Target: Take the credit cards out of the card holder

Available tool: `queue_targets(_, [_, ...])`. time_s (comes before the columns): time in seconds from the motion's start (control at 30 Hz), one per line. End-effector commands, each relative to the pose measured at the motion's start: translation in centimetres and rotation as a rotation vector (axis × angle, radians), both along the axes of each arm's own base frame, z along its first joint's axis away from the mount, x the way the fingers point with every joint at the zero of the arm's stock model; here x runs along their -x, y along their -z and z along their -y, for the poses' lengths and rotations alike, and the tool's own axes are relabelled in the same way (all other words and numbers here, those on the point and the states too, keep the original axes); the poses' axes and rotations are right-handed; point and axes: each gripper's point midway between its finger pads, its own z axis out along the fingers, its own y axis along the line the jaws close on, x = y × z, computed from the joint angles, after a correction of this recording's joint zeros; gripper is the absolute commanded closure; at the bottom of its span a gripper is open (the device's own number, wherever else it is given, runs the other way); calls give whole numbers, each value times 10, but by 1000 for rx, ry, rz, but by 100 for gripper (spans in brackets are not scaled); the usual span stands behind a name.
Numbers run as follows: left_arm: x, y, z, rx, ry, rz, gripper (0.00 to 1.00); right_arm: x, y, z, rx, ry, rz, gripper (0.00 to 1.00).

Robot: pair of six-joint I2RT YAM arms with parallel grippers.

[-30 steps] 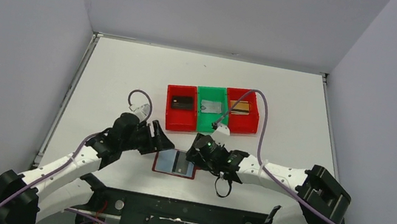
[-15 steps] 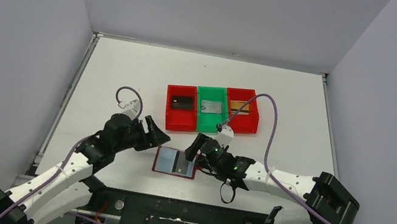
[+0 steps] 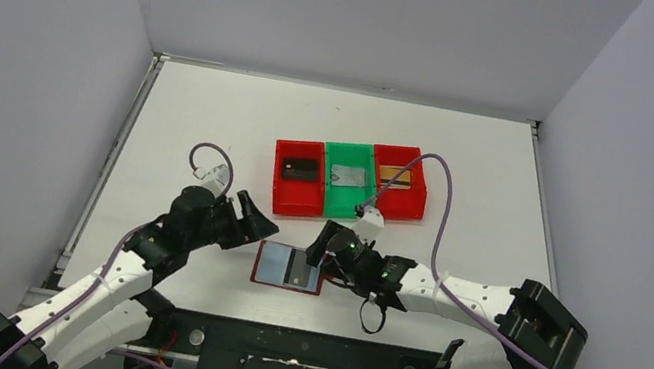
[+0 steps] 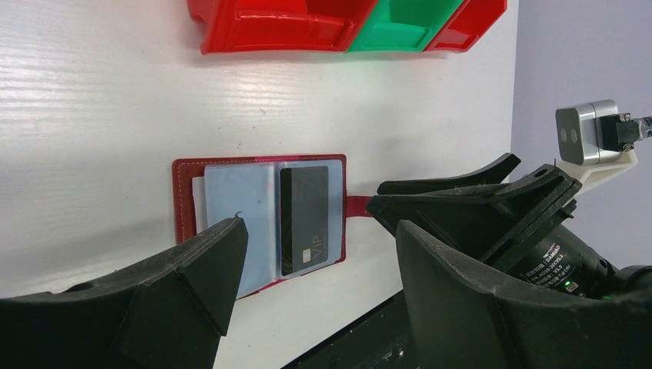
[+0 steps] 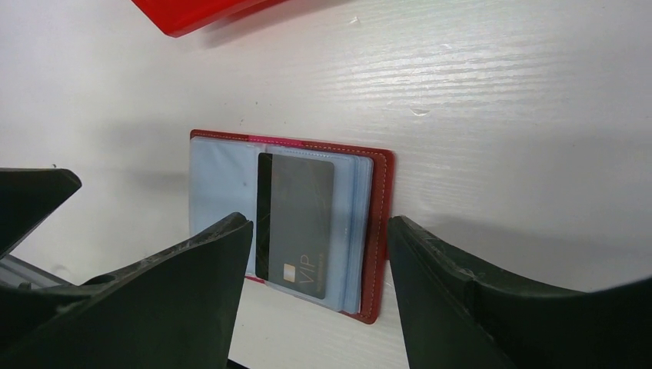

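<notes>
"Card holder (image 3: 288, 267): where does it lie?"

"Open and flat on the white table (image 3: 213, 114), at 6 o'clock on the tabletop near its front edge, between the two arms. Its pale blue-grey sleeves (image 5: 219, 200) face upward, and its snap tab (image 4: 355, 206) sticks out from the right edge, at 3 o'clock."

"What does it contain?"

"A dark card (image 5: 296, 223) marked VIP sits in the right-hand sleeve stack, long side running from 12 to 6 o'clock."

"And the grippers?"

"The left gripper (image 3: 261, 225) hovers at about 10 o'clock from the holder, jaws spread wide and holding nothing. The right gripper (image 3: 320, 248) sits at about 2 o'clock, just beside the right edge and snap tab, jaws likewise wide apart and holding nothing. It does not touch the holder."

"What lies farther out?"

"At 12 o'clock from the holder, three bins stand touching in a row. The left red bin (image 3: 278, 198) holds a black card (image 3: 301, 169), the green bin (image 3: 339, 209) a silvery-grey card (image 3: 350, 176), and the right red bin (image 3: 405, 208) a gold card (image 3: 396, 174)."
</notes>
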Motion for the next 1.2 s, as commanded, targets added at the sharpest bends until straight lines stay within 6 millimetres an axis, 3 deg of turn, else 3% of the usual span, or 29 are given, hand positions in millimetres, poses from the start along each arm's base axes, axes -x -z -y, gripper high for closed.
queue_targets(0.0, [-4, -17, 10, 43, 49, 42, 29, -7, -15, -11, -36, 25, 30, 35])
queue_targets(0.23, [1, -11, 28, 110, 135, 10, 32, -2, -8, -14, -18, 12, -3, 39])
queue_targets(0.4, [0, -6, 41, 134, 188, -29, 37, 1, 1, -23, -5, -33, -24, 51])
queue_targets(0.83, [0, 17, 42, 81, 183, -94, 40, 7, 10, -29, 20, -85, -52, 66])
queue_targets(1.17, [4, 32, 48, 34, 219, -133, 42, 9, 38, -12, 118, -36, -141, 75])
